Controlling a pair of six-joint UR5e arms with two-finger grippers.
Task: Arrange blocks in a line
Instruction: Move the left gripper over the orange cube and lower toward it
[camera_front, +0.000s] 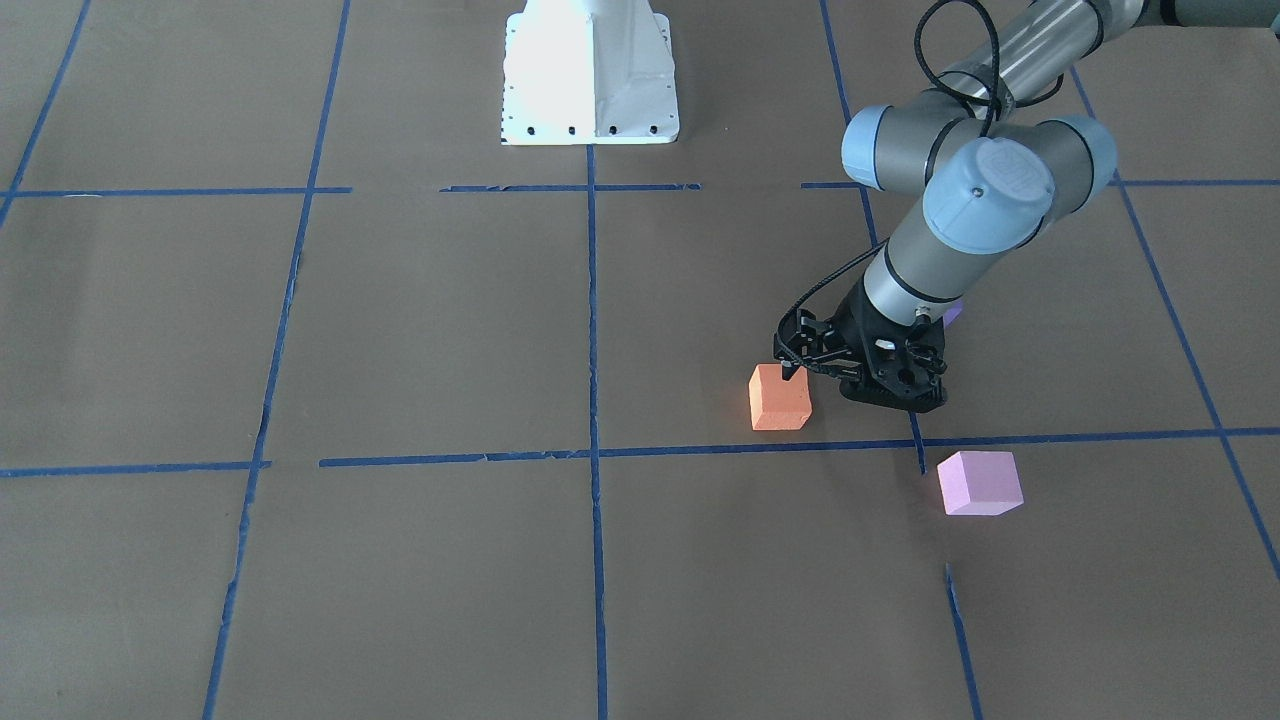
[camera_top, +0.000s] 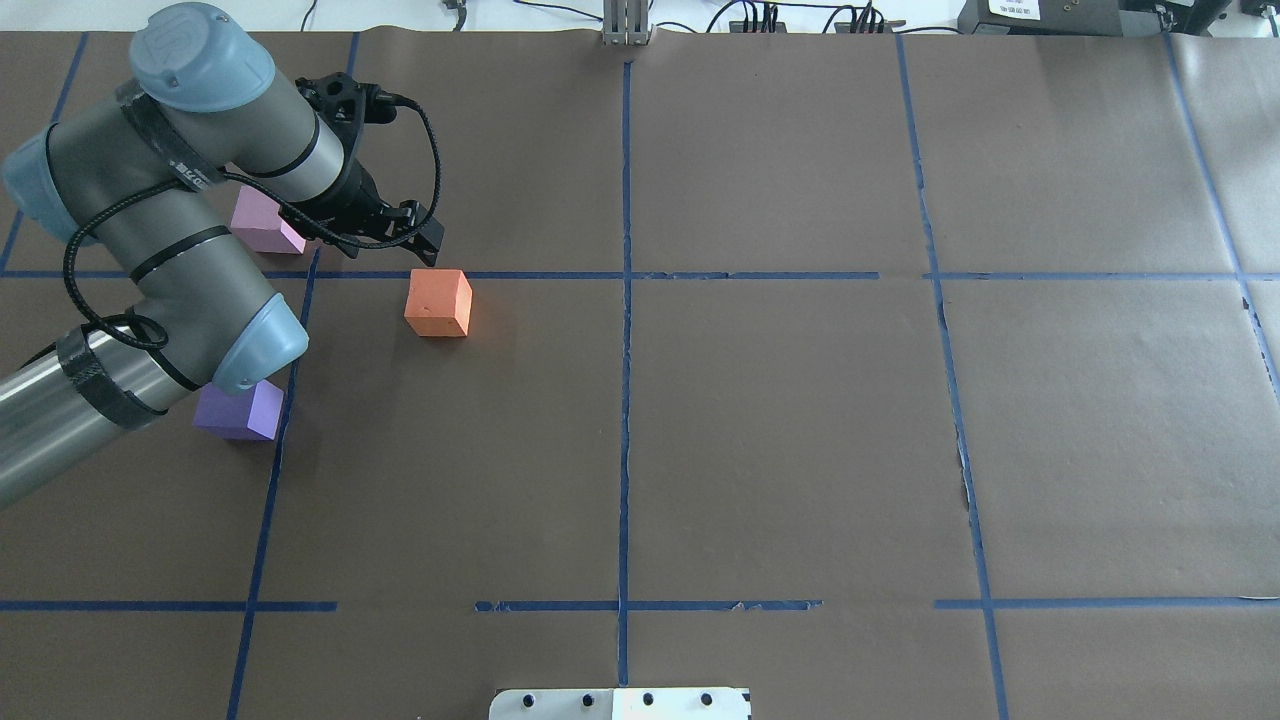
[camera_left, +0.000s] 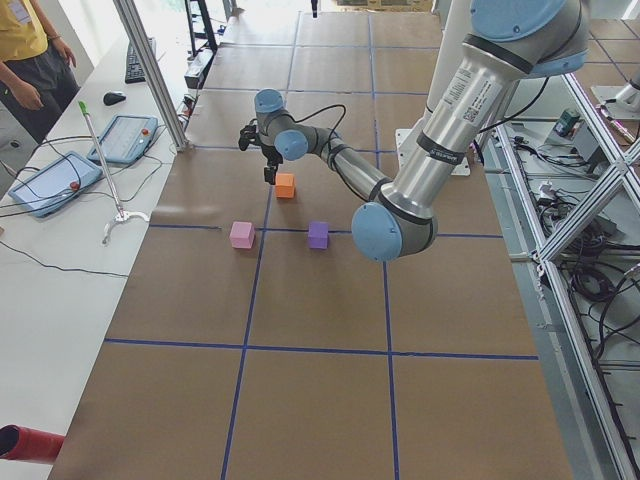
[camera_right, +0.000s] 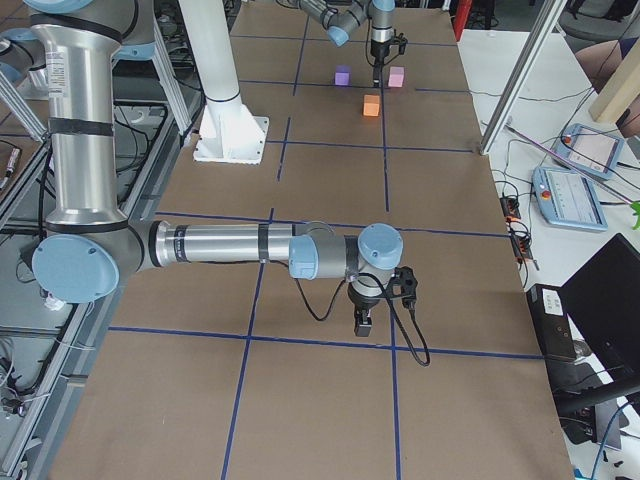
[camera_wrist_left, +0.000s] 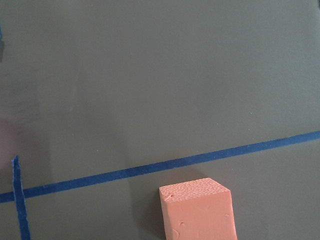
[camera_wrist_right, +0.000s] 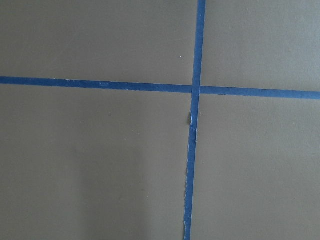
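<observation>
- The left pincer (camera_top: 424, 238) hangs low over the worktop (camera_top: 780, 420) with nothing in it. Whether its jaws stand apart or closed cannot be told from these views.
- The orange block (camera_top: 438, 303) rests on the worktop just on the robot's side of the pincer tip. From the front view the tip sits at the block's rear top edge, and contact cannot be judged.
- The pink block (camera_top: 255, 232) and the purple block (camera_top: 240, 412) lie well apart from each other. Both are near the same blue tape line (camera_top: 270, 480).
- The orange block sits off that line toward the worktop's middle, roughly level with the gap between the other two.
- The blocks are cubes, so there is no long axis to align to.
- The likely step is to bring the orange block sideways into that gap, and the line is not yet formed.
- The left arm is plainly the nearer one.
- The right pincer (camera_right: 364, 322) waits well away at the other end. Its state cannot be told.
</observation>
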